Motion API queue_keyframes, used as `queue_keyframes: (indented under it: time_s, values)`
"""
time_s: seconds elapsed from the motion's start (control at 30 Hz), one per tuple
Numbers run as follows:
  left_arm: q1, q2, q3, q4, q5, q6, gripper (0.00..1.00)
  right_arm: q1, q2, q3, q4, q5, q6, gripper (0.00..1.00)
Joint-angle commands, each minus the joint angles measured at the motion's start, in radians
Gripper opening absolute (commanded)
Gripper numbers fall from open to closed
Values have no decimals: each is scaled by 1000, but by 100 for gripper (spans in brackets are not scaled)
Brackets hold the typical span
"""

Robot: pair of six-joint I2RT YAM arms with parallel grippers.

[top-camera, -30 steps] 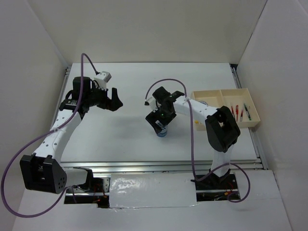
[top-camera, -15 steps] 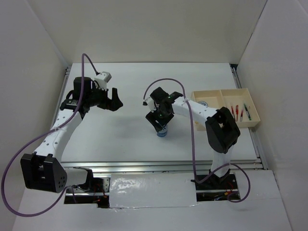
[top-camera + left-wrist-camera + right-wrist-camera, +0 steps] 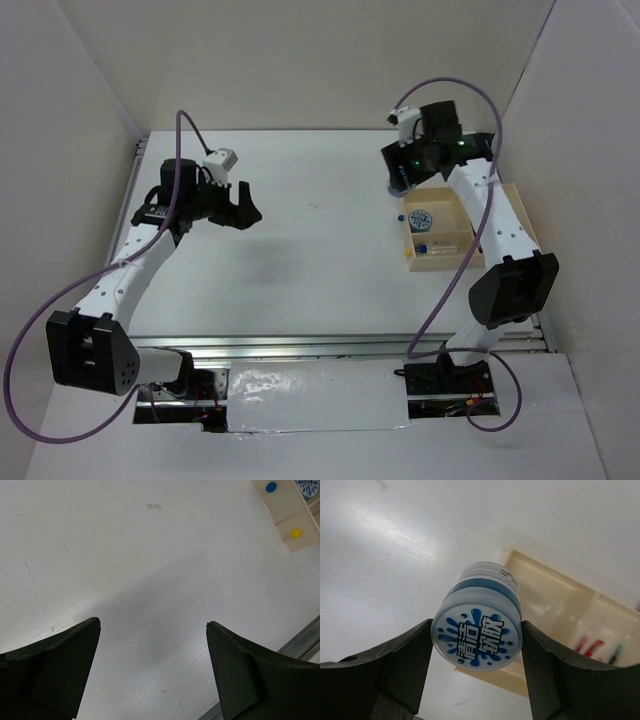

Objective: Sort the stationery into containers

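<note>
Lidded tub is clamped between the fingers of right claw [image 3: 476,626], jaws part-closed on its sides, held clear of tabletop [image 3: 300,260]; 1 s ago it stood mid-tabletop w/ that claw spread wide over it; arm has since swung across to tray [image 3: 440,264], claw now by its far-left corner; 2nd tub [image 3: 420,218] lies in tray's left end; pens [image 3: 590,643] lie in another compartment, per right wrist view; left claw [image 3: 240,206] wide open, empty, above bare tabletop on the left, approx same spot as before.
</note>
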Motion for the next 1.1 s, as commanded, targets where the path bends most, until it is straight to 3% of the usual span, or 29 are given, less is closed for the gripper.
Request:
queue_keyframes:
  time_s: [0.0,0.27,0.6,1.07]
  values:
    - [-9,14,40,59,16,-17,99,-98,2,82,-78,2,-98,35]
    - [-15,39,57,64,21,-15,99,-319,183,280,-138,-127,-108,35]
    - [-17,54,52,75,10,-12,99,-374,272,208,-53,-98,-112,35]
    - [-19,86,71,53,-6,9,99,-382,395,155,34,-38,-94,46]
